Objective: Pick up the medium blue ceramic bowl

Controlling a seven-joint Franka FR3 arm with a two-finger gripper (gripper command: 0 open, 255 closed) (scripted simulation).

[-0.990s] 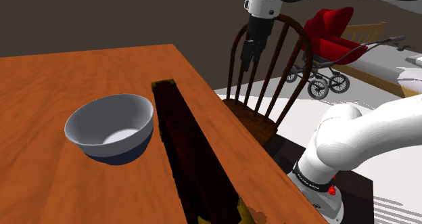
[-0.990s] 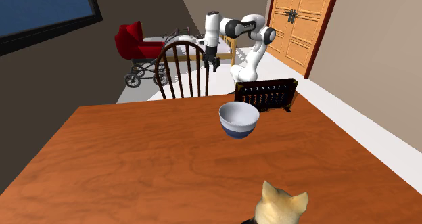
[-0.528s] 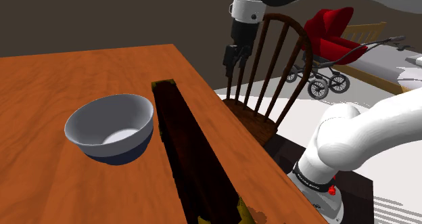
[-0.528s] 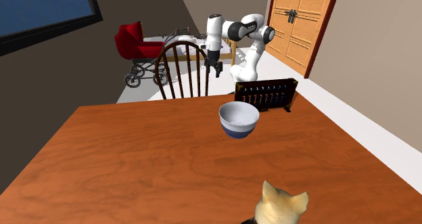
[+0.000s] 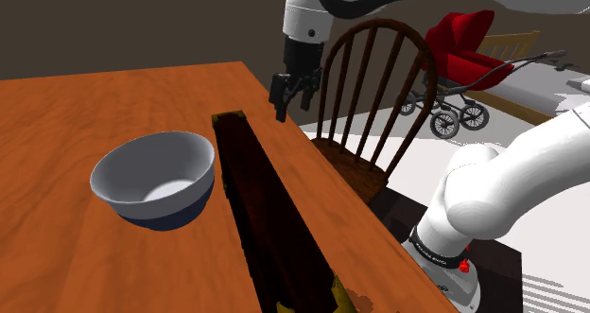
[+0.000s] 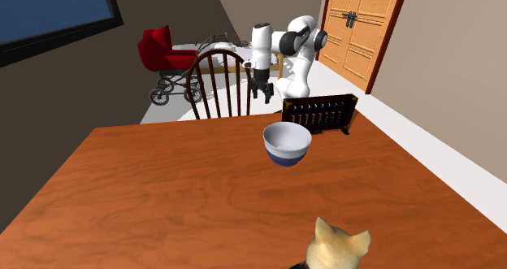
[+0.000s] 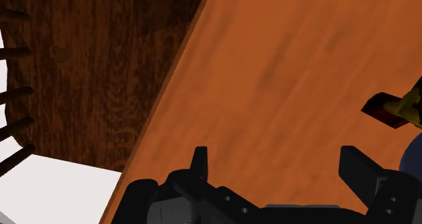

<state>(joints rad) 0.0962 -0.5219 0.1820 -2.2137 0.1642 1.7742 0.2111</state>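
The wooden table has a spindle-back chair at its edge. On it stands a dark frame, perhaps an abacus. Just beside that sits the bowl, upright, pale grey-white inside with a dark blue band around its base. The gripper hangs over the table's edge by the chair, well apart from the bowl, fingers spread wide with nothing between them.
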